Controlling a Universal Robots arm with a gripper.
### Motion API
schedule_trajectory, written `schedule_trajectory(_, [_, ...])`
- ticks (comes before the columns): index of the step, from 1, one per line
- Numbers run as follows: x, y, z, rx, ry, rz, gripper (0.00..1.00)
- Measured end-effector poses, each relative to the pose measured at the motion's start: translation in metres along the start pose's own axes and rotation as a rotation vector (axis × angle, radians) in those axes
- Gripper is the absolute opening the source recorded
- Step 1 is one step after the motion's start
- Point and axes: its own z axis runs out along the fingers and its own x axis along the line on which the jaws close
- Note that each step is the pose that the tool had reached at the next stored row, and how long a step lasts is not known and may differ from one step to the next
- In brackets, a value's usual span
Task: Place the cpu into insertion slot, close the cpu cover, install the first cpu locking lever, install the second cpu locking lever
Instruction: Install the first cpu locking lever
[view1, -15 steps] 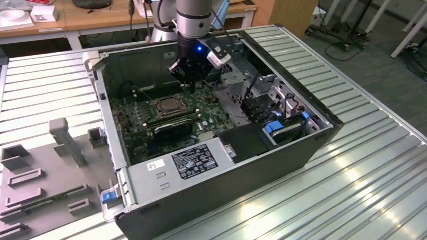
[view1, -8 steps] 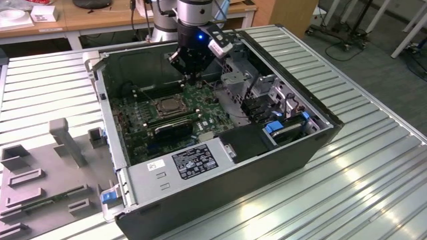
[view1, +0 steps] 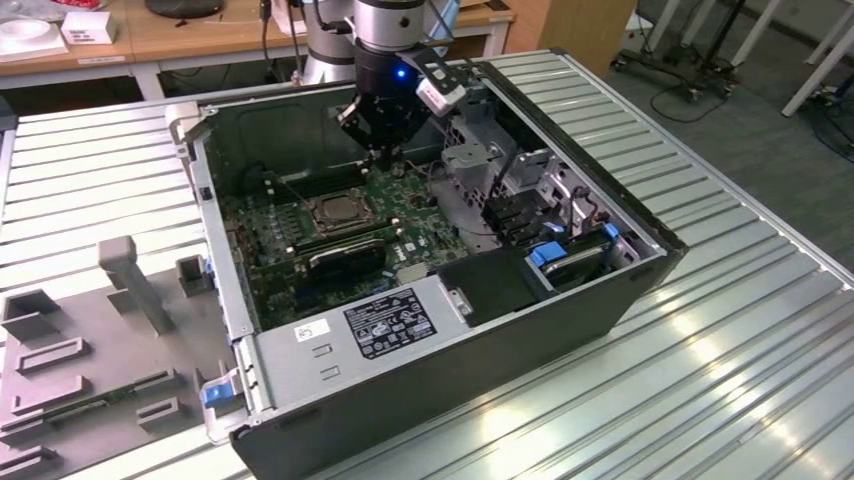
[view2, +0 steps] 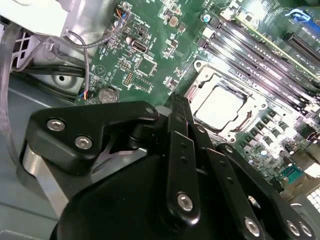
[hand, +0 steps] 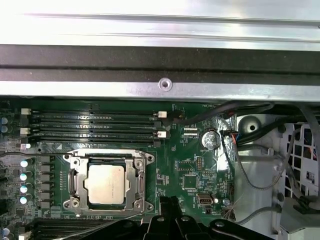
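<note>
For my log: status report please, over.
Tool shut, empty, above board beside insertion slot. Cpu seated, cpu cover down over it. Path unobstructed.

The arm (view1: 391, 22) hangs almost straight down from the top edge of the exterior view, its silver-grey last link passing into a black wrist (view1: 387, 80) where a small blue light glows. Below it the black claw (view1: 384, 152) points downward and tapers to a narrow tip. In both wrist views the claw (view2: 176, 107) (hand: 168, 204) has its two linked fingers (view2: 180, 150) lying flat against one another, no gap and nothing between them, with the bolted knuckle plates spread wide behind.
</note>
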Motion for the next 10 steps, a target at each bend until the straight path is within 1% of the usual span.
schedule_trajectory(10, [0.0000, 0.0000, 0.0000, 0.0070, -0.0019, 0.000, 0.11])
